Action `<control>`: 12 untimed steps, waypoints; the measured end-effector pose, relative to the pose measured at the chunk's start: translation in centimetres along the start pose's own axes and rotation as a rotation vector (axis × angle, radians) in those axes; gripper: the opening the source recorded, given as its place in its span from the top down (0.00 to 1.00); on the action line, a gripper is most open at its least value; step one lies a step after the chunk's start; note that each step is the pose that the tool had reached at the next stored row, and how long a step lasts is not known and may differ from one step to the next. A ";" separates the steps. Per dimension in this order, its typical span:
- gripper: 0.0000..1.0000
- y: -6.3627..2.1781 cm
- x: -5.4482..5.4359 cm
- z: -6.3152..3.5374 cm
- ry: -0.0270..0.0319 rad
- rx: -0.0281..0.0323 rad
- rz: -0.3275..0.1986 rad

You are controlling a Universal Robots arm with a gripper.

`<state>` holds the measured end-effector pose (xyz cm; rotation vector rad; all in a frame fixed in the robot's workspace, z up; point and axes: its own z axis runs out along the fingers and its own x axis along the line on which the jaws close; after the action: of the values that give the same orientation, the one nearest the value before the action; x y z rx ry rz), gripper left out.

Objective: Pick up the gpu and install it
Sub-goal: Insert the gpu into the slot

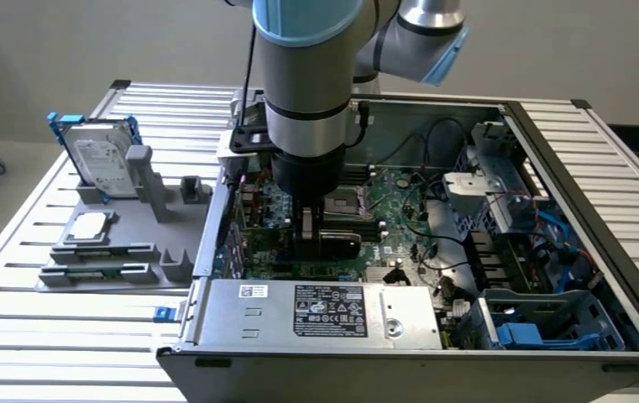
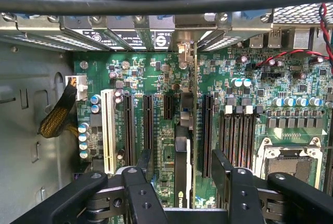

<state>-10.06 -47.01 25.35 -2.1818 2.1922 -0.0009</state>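
Green-boarded, black-coolered gpu point(image 2: 181, 169) stands edge-on in a motherboard point(image 2: 156, 130) slot, silver bracket toward twelve o'clock at the case's point(image 1: 588, 277) rear. Black gripper point(image 2: 182, 174) fingers straddle it, spread apart, apparently not clamping; installation looks nearly complete.

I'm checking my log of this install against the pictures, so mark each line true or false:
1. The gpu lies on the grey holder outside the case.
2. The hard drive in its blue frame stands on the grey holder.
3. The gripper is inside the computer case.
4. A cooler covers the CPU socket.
1. False. The gpu stands on edge on the motherboard, between the fingers of the gripper.
2. True. The hard drive stands upright on the grey holder, at the exterior view's left of the computer case.
3. True. It reaches down over the motherboard.
4. False. The CPU socket is bare.
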 end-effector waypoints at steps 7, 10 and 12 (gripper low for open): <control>0.42 0.00 0.0 -0.03 0.0000 0.0000 0.000; 0.42 0.00 0.0 -0.06 -0.0001 0.0000 0.000; 0.42 0.00 0.0 -0.05 -0.0001 0.0001 0.000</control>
<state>-10.06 -47.01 25.40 -2.1817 2.1921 -0.0009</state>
